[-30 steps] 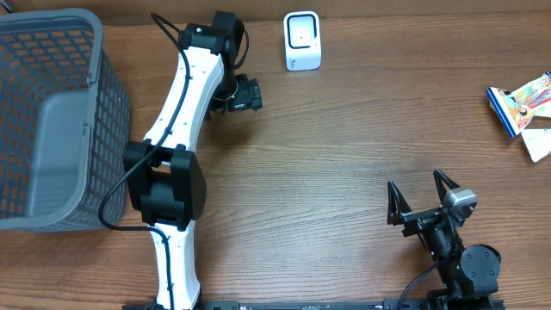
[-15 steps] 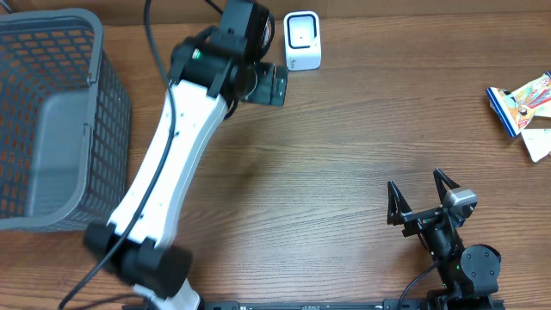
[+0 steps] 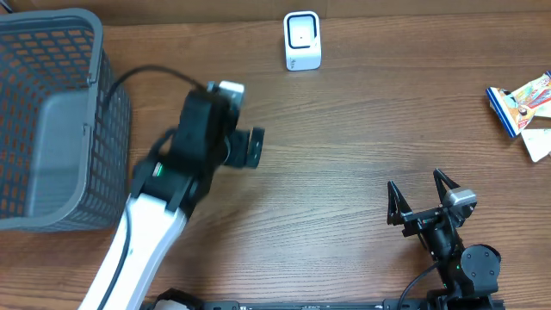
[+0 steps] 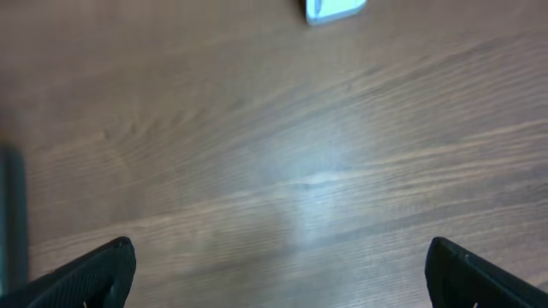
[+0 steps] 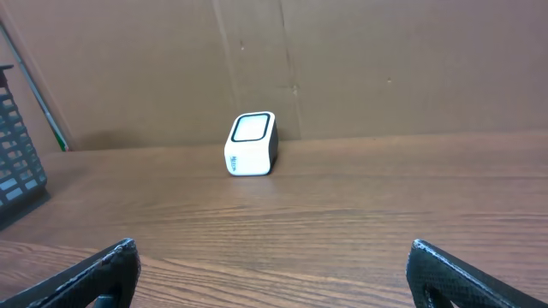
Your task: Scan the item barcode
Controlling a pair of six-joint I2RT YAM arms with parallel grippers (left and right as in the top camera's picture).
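Items (image 3: 519,105) (snack packs maybe, too small to tell) sit well apart from the scanner (image 3: 302,40). Left gripper (image 3: 254,148) and right gripper (image 3: 413,181) are both wide open and empty, so nothing's scanned yet.

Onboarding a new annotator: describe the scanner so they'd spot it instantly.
On the wooden table, look along the far edge, right of the grey basket. The scanner stands alone there: a small white box with a dark-rimmed window, unlike the colourful packets at the right edge.
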